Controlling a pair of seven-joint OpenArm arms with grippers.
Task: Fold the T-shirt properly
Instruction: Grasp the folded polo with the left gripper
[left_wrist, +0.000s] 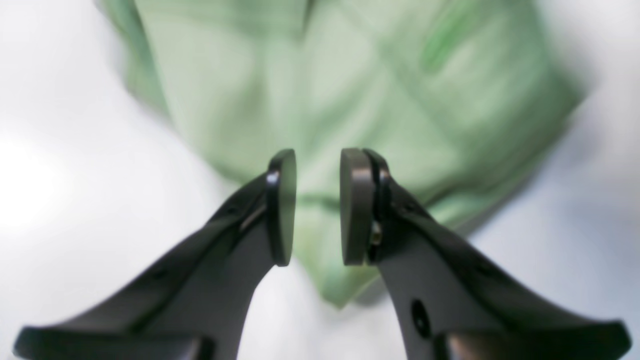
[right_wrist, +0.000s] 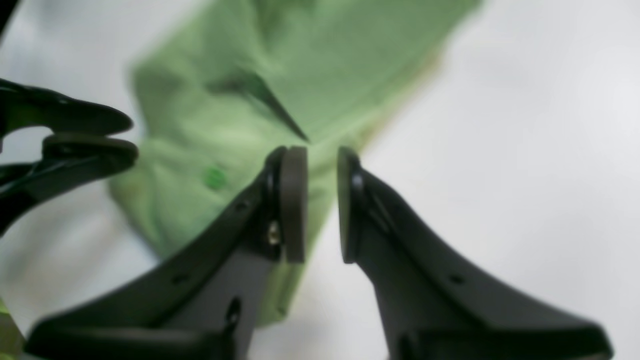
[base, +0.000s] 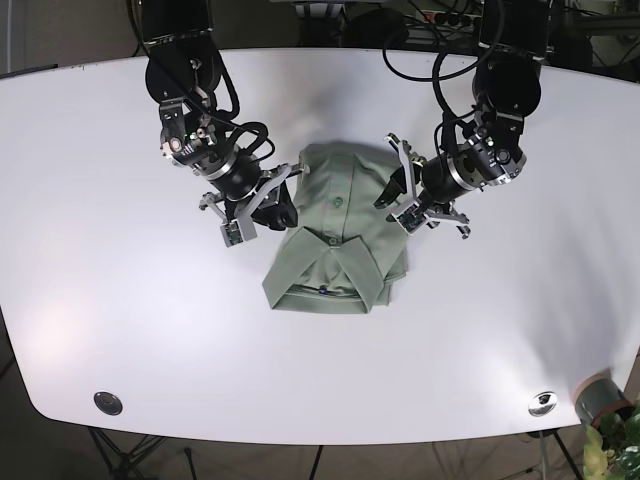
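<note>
The green collared T-shirt (base: 335, 240) lies folded into a compact bundle in the middle of the white table (base: 150, 330), collar toward the front. My left gripper (base: 392, 180) hovers at the shirt's right edge; in the left wrist view (left_wrist: 318, 207) its jaws stand a little apart with nothing between them, above the shirt (left_wrist: 350, 75). My right gripper (base: 283, 195) is at the shirt's left edge; in the right wrist view (right_wrist: 320, 205) it is slightly open and empty over the shirt's edge (right_wrist: 225, 125). The left gripper (right_wrist: 100, 135) shows there too.
Two round metal fittings (base: 108, 403) (base: 543, 402) sit near the table's front edge. A grey pot with a plant (base: 600, 400) stands off the front right corner. Cables (base: 430, 20) run behind the far edge.
</note>
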